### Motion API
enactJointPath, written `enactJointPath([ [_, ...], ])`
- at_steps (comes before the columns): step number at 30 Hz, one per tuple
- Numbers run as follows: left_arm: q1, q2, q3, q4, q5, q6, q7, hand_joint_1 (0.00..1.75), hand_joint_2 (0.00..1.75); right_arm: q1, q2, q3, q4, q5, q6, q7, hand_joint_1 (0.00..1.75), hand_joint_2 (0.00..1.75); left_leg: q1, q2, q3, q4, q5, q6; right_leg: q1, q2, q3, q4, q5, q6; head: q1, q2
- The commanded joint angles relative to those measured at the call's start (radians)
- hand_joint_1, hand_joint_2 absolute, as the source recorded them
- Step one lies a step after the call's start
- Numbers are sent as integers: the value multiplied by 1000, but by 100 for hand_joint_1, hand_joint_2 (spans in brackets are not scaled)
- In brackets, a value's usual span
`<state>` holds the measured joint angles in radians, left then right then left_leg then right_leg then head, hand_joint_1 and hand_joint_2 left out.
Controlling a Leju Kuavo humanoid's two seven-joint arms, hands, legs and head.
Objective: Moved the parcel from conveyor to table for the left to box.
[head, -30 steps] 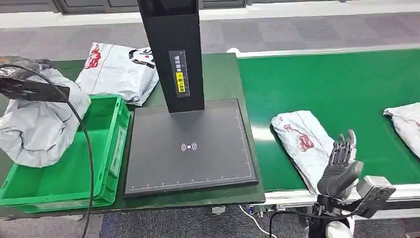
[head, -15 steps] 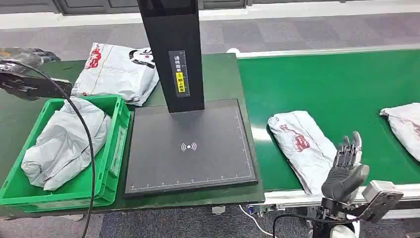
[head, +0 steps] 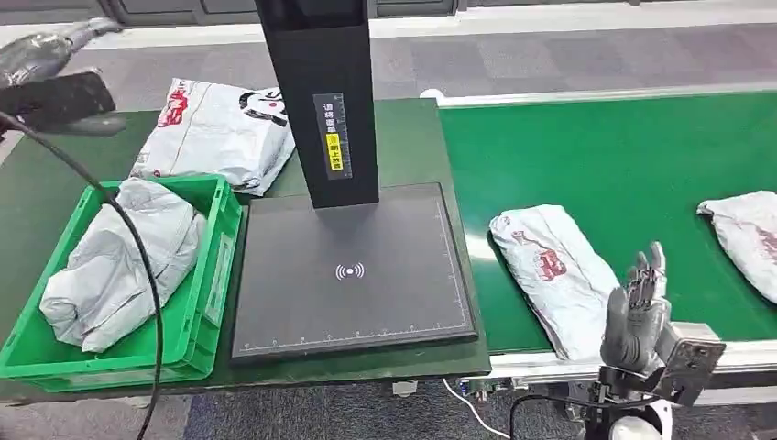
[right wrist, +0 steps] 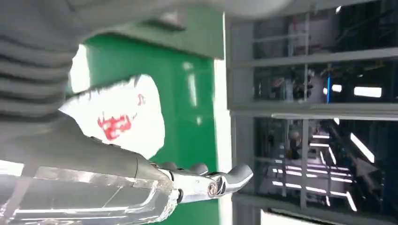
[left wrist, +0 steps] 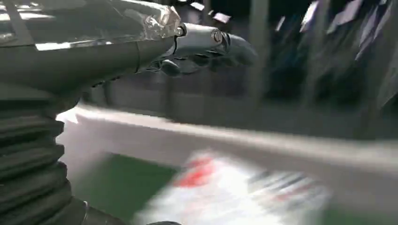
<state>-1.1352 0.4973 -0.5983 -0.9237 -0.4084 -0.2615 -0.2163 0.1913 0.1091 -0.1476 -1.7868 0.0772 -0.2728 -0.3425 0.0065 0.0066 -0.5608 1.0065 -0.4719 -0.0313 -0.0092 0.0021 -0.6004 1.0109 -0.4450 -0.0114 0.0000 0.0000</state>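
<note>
Four soft plastic parcels: two on the green conveyor belt [head: 632, 147] at right, one crumpled grey parcel [head: 114, 266] in the green crate [head: 213, 275] lower left, one on the table behind it. The nearest conveyor parcel [head: 554, 275] lies mid-right, flat and wrinkled. Right hand [head: 635, 312] empty, fingers extended, lower right; left hand [head: 41, 55] empty, upper left.

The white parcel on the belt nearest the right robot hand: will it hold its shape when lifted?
Probably not. The white parcel is a wrinkled, lumpy poly bag, so it likely sags around the right robot hand. Its glossy film may be slippery. It looks soft-filled, likely light.
</note>
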Motion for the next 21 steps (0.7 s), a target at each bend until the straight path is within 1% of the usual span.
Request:
enactJointPath([
  [1, 143, -135, 299, -92, 24, 48, 11, 0, 175, -53, 15, -46, 33, 29, -12, 19, 0, 175, 1, -1, 0, 0, 1, 1, 1, -1, 1, -2, 1, 1, 0, 0],
  [2, 143, -135, 299, -92, 24, 48, 11, 0, 175, -53, 15, -46, 33, 29, -12, 19, 0, 175, 3, 3, 1, -1, 1, 1, 3, 2, 1, -3, 2, 0, 0, 0],
  [3, 152, -165, 355, -88, 78, 50, 9, 0, 175, -53, 12, -45, 33, 48, -17, 15, 0, 175, 1, 3, 0, -1, 0, 1, 1, 2, 0, -1, 2, 0, 0, 0],
  [5, 250, -275, 485, -168, 191, 107, -20, 0, 175, -84, 5, -40, 46, 151, -48, 26, 0, 175, 1, 2, 0, -2, 1, 1, 1, 1, 0, -2, 2, 0, 0, 0],
  [6, 306, -312, 521, -218, 263, 100, -34, 0, 175, -107, -10, -33, 60, 198, -53, 40, 0, 175, 2, -1, 2, -4, 2, 1, 2, -3, 3, -5, 2, 1, 0, 0],
  [7, 388, -353, 540, -295, 302, 136, -57, 0, 175, -143, -25, -35, 81, 254, -60, 69, 0, 175, 2, -3, 2, -4, 3, 2, 1, -4, 3, -6, 2, 1, 0, 0],
  [8, 444, -379, 546, -346, 337, 149, -74, 0, 175, -169, -45, -33, 100, 308, -58, 95, 0, 175, 1, -2, 4, -6, 3, 2, 0, -3, 5, -8, 3, 2, 0, 0],
  [9, 518, -400, 544, -408, 367, 169, -97, 0, 175, -206, -78, -33, 129, 359, -38, 133, 0, 175, 1, 1, 5, -7, 3, 3, 0, 0, 5, -8, 4, 2, 0, 0],
  [10, 578, -426, 551, -447, 416, 168, -110, 0, 175, -237, -128, -17, 165, 368, 49, 178, 0, 175, 0, 0, 6, -8, 3, 3, -1, 0, 6, -9, 4, 2, 0, 0],
  [11, 634, -444, 542, -475, 459, 145, -109, 0, 175, -277, -166, -20, 207, 416, 87, 219, 0, 175, 1, 1, 6, -8, 3, 4, 0, 1, 7, -11, 5, 3, 0, 0],
  [12, 666, -454, 530, -490, 471, 149, -123, 0, 175, -307, -178, -35, 239, 430, 103, 222, 0, 175, 0, 3, 5, -5, 2, 3, -1, 2, 5, -7, 3, 2, 0, 0],
  [13, 717, -484, 513, -512, 530, 104, -133, 0, 175, -375, -216, -33, 309, 492, 148, 262, 0, 175, -1, 5, 7, -6, 1, 4, -2, 4, 6, -8, 4, 3, 0, 0],
  [14, 739, -494, 493, -522, 522, 106, -145, 0, 175, -413, -233, -34, 349, 517, 166, 272, 0, 175, -1, 8, 7, -6, 1, 4, -2, 7, 5, -7, 4, 3, 0, 0],
  [15, 767, -511, 471, -535, 517, 104, -149, 0, 175, -466, -255, -32, 400, 592, 161, 309, 0, 175, -2, 8, 6, -5, 1, 5, -3, 7, 5, -8, 5, 3, 0, 0],
  [16, 799, -527, 437, -550, 498, 104, -159, 0, 175, -551, -295, -18, 488, 636, 190, 333, 0, 175, -2, 10, 5, -5, 1, 5, -3, 8, 4, -7, 5, 3, 0, 0],
  [17, 820, -542, 417, -557, 484, 117, -168, 0, 175, -629, -326, -4, 574, 671, 210, 348, 0, 175, -3, 9, 4, -4, 1, 6, -3, 7, 4, -8, 6, 4, 0, 0],
  [18, 846, -553, 395, -570, 483, 122, -173, 0, 175, -731, -353, 15, 695, 711, 222, 354, 0, 175, -4, 10, 3, -1, 0, 7, -3, 9, 1, -5, 6, 5, 0, 0],
  [19, 862, -560, 390, -575, 495, 120, -172, 0, 175, -801, -375, 46, 784, 761, 228, 364, 0, 175, -4, 9, 2, -1, 1, 8, -3, 7, 1, -6, 6, 5, 0, 0],
  [20, 890, -571, 387, -585, 509, 106, -167, 0, 175, -893, -421, 121, 911, 860, 244, 408, 0, 175, -5, 11, 1, 1, 0, 8, -4, 9, -1, -3, 6, 6, 0, 0],
  [21, 914, -574, 380, -591, 505, 99, -177, 0, 175, -998, -439, 154, 1063, 878, 225, 381, 0, 175, -6, 15, 0, 1, -1, 10, -4, 13, -2, -3, 8, 7, 0, 0],
])
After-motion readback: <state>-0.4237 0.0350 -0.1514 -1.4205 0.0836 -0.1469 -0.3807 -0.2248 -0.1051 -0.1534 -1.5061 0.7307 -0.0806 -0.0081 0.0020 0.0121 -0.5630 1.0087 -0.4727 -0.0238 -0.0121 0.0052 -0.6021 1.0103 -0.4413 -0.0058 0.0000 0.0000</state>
